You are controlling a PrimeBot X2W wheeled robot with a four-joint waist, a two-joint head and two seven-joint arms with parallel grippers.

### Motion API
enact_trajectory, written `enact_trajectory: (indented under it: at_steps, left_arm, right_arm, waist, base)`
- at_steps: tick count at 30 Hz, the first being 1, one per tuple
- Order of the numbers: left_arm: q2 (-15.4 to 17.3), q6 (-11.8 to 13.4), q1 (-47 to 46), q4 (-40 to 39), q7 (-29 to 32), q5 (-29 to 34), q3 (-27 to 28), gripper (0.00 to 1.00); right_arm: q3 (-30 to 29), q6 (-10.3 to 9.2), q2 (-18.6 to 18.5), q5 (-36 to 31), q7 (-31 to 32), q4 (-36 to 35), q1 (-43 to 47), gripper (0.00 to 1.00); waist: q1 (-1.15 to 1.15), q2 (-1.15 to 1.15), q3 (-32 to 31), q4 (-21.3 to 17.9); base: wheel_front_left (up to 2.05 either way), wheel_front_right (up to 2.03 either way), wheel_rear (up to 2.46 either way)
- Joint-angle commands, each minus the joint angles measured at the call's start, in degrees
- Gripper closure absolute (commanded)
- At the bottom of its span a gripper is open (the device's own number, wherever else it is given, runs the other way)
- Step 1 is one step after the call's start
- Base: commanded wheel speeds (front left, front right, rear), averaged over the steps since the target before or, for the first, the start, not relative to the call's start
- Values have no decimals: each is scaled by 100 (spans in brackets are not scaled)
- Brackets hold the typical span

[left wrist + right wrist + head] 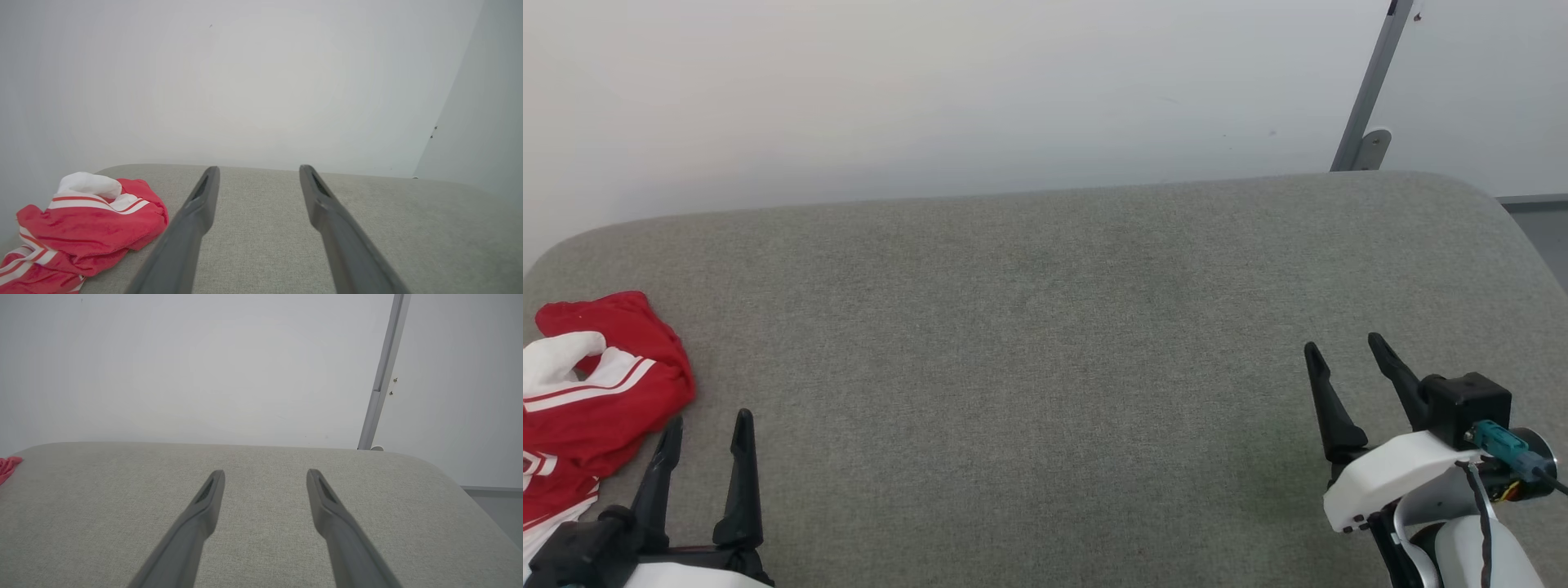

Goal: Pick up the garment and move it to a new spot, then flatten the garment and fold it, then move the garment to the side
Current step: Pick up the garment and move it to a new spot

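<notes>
The garment [592,400], a red jersey with white-and-red striped trim, lies crumpled at the far left of the grey padded surface [1045,327]. In the left wrist view the garment [81,228] bunches to the left of the fingers. My left gripper [708,420] hovers open just right of the garment, nothing between its fingers; the left gripper [258,171] stands over bare fabric. My right gripper [1343,347] is open at the lower right, far from the garment. The right gripper [265,473] is empty, and a red edge of the garment [8,467] peeks in at the left.
A pale wall [931,90] rises behind the surface's far edge. A grey metal post [1368,90] leans at the back right, with dark floor [1543,229] beyond the surface's rounded right corner. The wide middle of the surface is bare fabric.
</notes>
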Motion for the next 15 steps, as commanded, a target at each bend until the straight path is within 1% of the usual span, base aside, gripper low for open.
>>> enact_trajectory:
  at_steps: [1, 9, 15]
  left_arm:
    - [-3, -25, 41, 6, -30, -9, -7, 0]
    - [-7, -42, 14, 51, -30, -56, 0, 0]
    - [9, -19, -14, 107, -28, -133, 60, 0]
  right_arm:
    - [-3, -2, 4, -27, -58, -49, 54, 0]
    - [16, -2, -2, -130, -205, -122, 70, 0]
    - [94, -2, -30, -215, -318, -157, 88, 0]
  waist:
    - [0, 0, 3, -3]
    - [0, 0, -8, 29]
    - [0, 0, -75, 264]
  base:
    - [0, 0, 0]
    - [0, 0, 0]
    - [0, 0, 0]
